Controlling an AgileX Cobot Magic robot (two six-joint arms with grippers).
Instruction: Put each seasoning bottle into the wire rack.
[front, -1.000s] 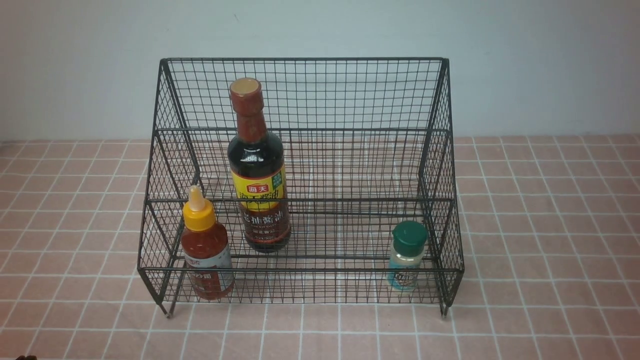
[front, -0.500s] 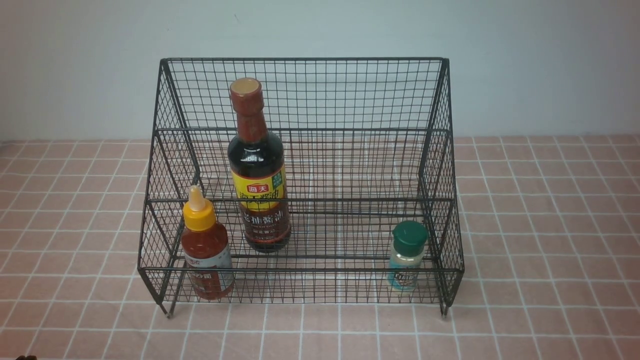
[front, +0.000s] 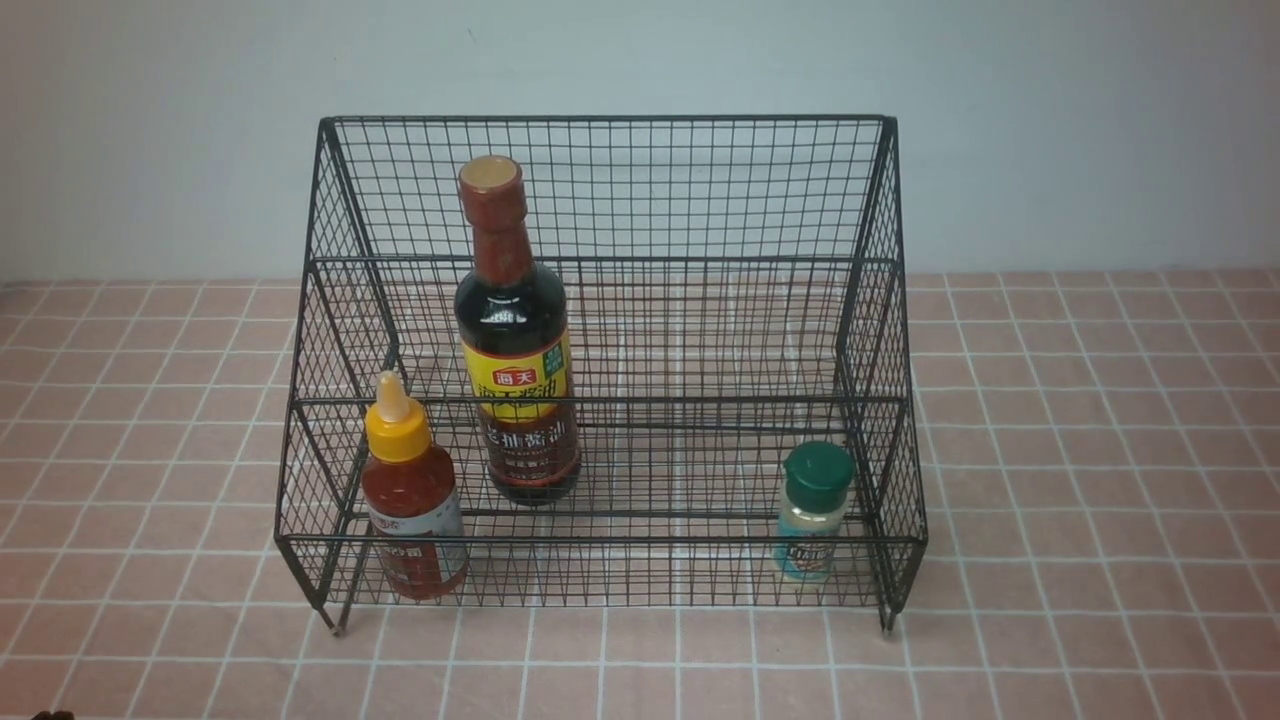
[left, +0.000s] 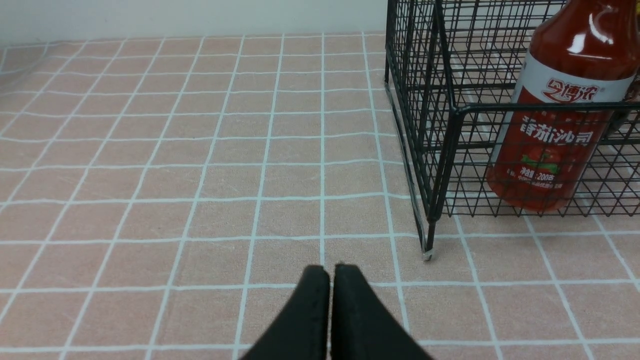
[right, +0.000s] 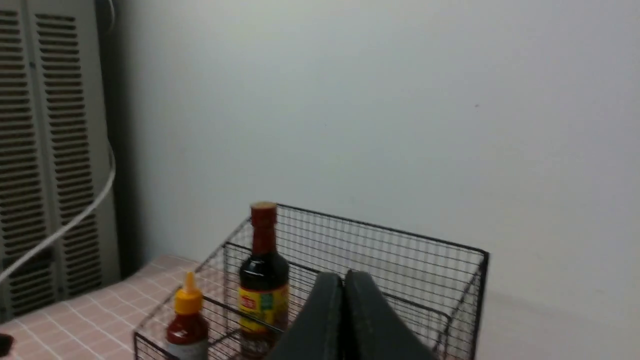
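Soy-sauce bottle (front: 516, 330): tall, dark, brown cap, yellow-red label; it stands upright on the middle tier of the rack, left of centre, and its cap rises above the front rails.
Red-sauce bottle (front: 412, 500): short, with a yellow nozzle cap; it stands upright on the lowest front tier at the left end, just in front of and slightly left of the soy-sauce bottle. In the left wrist view it (left: 555, 125) sits just inside the rack's corner post, behind the front rail.
Shaker (front: 812, 512): small and clear with a green lid; it stands upright on the lowest front tier near the right end, well apart from the other two bottles.
Wire rack (front: 620, 190): black mesh with stepped tiers, sloping sides and a tall back; it stands on its small feet on the tablecloth, close to the wall, and holds all three bottles.
Left gripper (left: 330, 280): low over the cloth, outside the rack near its front left corner foot; the two black fingers are pressed together with nothing between them.
Right gripper (right: 344, 285): raised well above the table and facing the rack from some way off; its fingers are also clenched together and empty.
Tablecloth (front: 1080, 450): pink squares with white lines.
Wall (front: 150, 130): plain and pale behind the rack.
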